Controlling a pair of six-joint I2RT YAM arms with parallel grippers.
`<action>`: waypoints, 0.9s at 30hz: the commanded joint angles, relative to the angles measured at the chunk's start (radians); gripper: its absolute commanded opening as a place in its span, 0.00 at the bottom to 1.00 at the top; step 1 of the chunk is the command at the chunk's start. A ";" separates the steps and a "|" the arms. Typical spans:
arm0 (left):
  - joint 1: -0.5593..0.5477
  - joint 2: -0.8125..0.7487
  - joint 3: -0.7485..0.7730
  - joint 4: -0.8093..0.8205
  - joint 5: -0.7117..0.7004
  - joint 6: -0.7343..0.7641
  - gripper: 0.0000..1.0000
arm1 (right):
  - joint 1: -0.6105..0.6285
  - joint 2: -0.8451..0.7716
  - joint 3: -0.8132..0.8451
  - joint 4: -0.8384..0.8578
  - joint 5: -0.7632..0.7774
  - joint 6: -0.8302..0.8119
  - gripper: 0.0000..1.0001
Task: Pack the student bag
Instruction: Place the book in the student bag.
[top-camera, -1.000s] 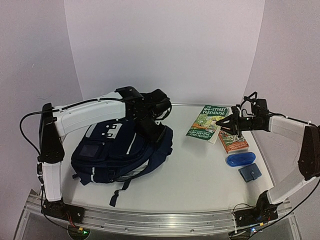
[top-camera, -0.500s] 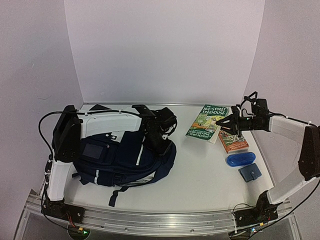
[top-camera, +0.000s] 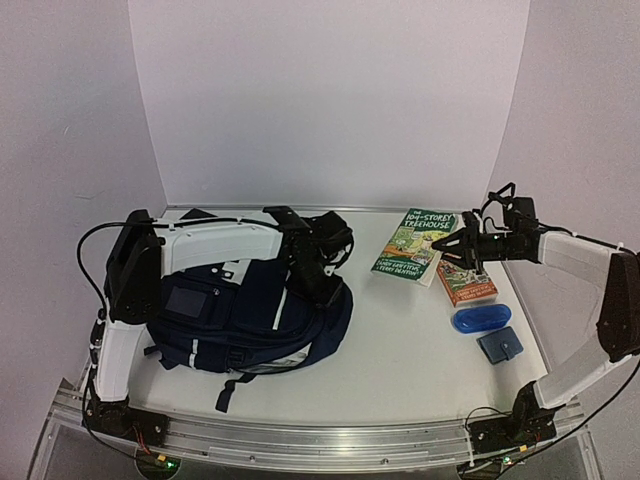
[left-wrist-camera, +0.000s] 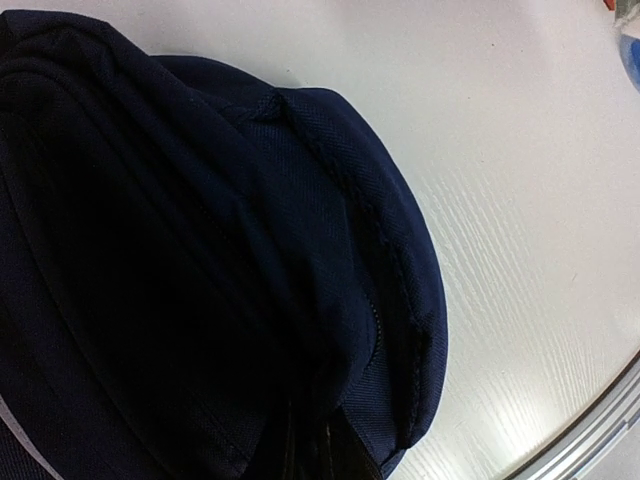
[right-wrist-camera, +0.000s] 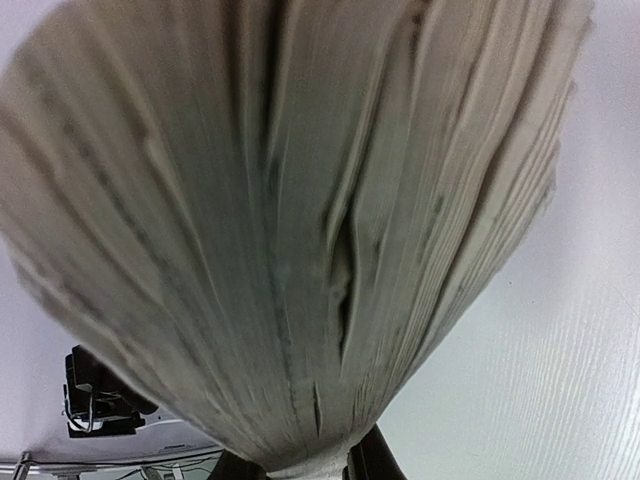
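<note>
While the student bag (top-camera: 245, 310) lies left of centre, long axis running left to right, the left gripper (top-camera: 325, 291) is pinched tight on its right-end fabric; well to the right, the right gripper (top-camera: 441, 245) clamps a book (right-wrist-camera: 300, 220).

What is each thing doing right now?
Student bag: lying flat.
Left claw: closed, at the bag's edge.
Right claw: closed on a book by its pages; unsure which.
Green book: cover up.
Orange book: cover up, partly under right claw.
Blue case: lying flat.
Blue pouch: lying flat.
</note>
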 joint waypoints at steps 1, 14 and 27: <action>0.005 -0.067 0.024 -0.003 -0.008 0.004 0.00 | 0.006 -0.054 0.018 0.064 -0.062 -0.024 0.00; 0.043 -0.373 -0.073 0.116 0.060 -0.024 0.00 | 0.042 -0.048 0.017 0.066 -0.082 -0.040 0.00; 0.063 -0.648 -0.247 0.303 -0.073 -0.042 0.00 | 0.364 0.016 -0.023 0.518 -0.055 0.282 0.00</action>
